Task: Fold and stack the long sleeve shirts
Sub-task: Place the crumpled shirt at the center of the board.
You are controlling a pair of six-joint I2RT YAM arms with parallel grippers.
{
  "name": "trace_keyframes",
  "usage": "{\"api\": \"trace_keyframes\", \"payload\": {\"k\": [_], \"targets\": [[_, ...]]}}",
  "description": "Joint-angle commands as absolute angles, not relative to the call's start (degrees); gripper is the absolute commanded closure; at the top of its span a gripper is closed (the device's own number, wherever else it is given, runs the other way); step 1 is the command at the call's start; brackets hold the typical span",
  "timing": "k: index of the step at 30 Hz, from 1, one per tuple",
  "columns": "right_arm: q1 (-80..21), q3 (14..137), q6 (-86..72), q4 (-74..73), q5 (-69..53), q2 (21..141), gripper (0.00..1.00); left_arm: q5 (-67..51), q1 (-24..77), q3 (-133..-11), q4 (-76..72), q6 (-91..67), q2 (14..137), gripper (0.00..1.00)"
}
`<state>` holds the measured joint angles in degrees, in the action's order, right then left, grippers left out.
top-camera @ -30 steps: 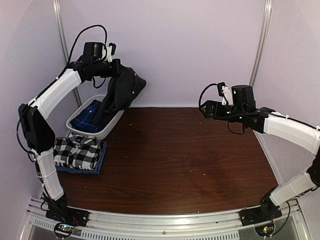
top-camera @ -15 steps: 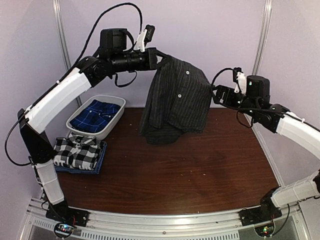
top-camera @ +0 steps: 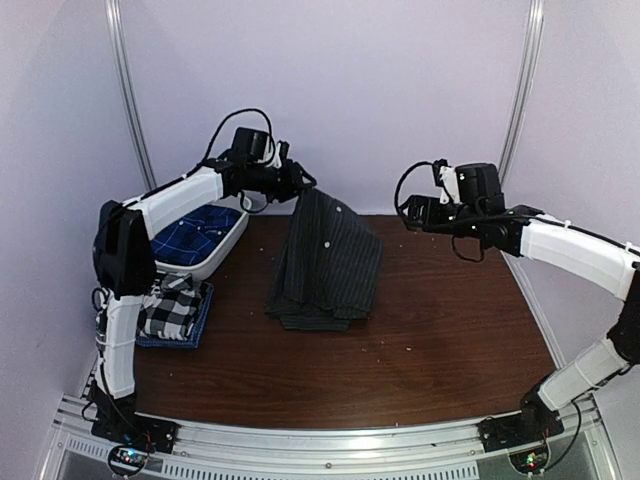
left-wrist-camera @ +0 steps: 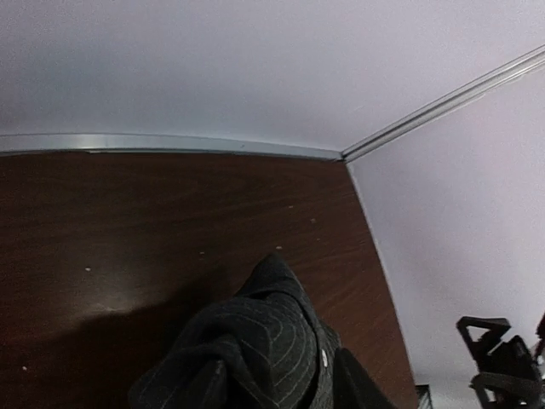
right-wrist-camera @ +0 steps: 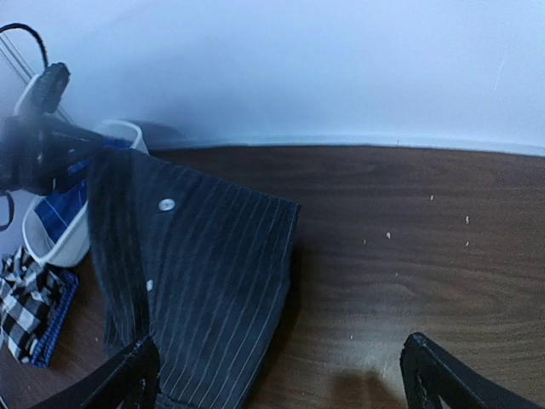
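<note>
The dark charcoal pinstriped shirt (top-camera: 328, 262) is draped from my left gripper (top-camera: 303, 184) down onto the middle of the table, its lower part crumpled on the wood. In the left wrist view its bunched cloth (left-wrist-camera: 264, 332) lies between the fingers of that gripper (left-wrist-camera: 279, 368), whose jaws stand partly apart. My right gripper (top-camera: 408, 215) hovers open to the right of the shirt (right-wrist-camera: 204, 273), touching nothing. The folded black-and-white checked shirt (top-camera: 165, 308) lies at the left edge on a blue cloth layer (top-camera: 172, 340).
A white basket (top-camera: 222, 252) at the back left holds a blue shirt with a thin pale grid (top-camera: 195, 236). The left arm reaches over it. Lilac walls close the table at the back and both sides. Bare wood lies in front and to the right.
The left arm has dropped from high above the table and moved toward the middle, laying the pinstriped shirt down. Its jaws have parted. The right gripper has barely moved.
</note>
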<state>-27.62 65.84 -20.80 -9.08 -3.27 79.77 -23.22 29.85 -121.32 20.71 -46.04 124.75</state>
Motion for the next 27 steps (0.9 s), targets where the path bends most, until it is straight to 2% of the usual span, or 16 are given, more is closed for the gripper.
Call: {"api": "trace_keyframes", "payload": {"k": [1, 3, 6, 13, 16, 23, 27], "targets": [[-30.74, 65.53, -17.65, -15.37, -7.63, 83.3, 0.0, -25.59, 27.61, -121.77, 24.62, -43.58, 129.59, 0.43], [-33.44, 63.83, -15.92, -15.8, -6.52, 84.15, 0.0, -23.99, 27.52, -118.89, 24.64, -41.91, 127.28, 0.32], [-36.41, 61.29, -13.92, -14.95, -6.3, 85.26, 0.0, -22.04, 27.51, -112.47, 23.98, -40.47, 122.25, 0.26], [-43.02, 64.7, -8.75, -14.01, -3.51, 93.11, 0.01, -19.44, 27.83, -88.97, 18.79, -40.96, 108.68, 0.26], [-44.69, 68.61, -7.04, -13.76, -3.41, 98.72, 0.06, -18.72, 28.33, -81.1, 16.46, -42.01, 103.62, 0.26], [-47.57, 79.18, -4.69, -15.93, -2.12, 110.51, 0.16, -19.43, 29.26, -68.97, 12.61, -45.07, 96.73, 0.29], [-47.6, 84.53, -6.36, -18.22, 3.14, 116.21, 0.2, -19.73, 29.68, -65.39, 11.53, -45.94, 94.84, 0.29]]}}
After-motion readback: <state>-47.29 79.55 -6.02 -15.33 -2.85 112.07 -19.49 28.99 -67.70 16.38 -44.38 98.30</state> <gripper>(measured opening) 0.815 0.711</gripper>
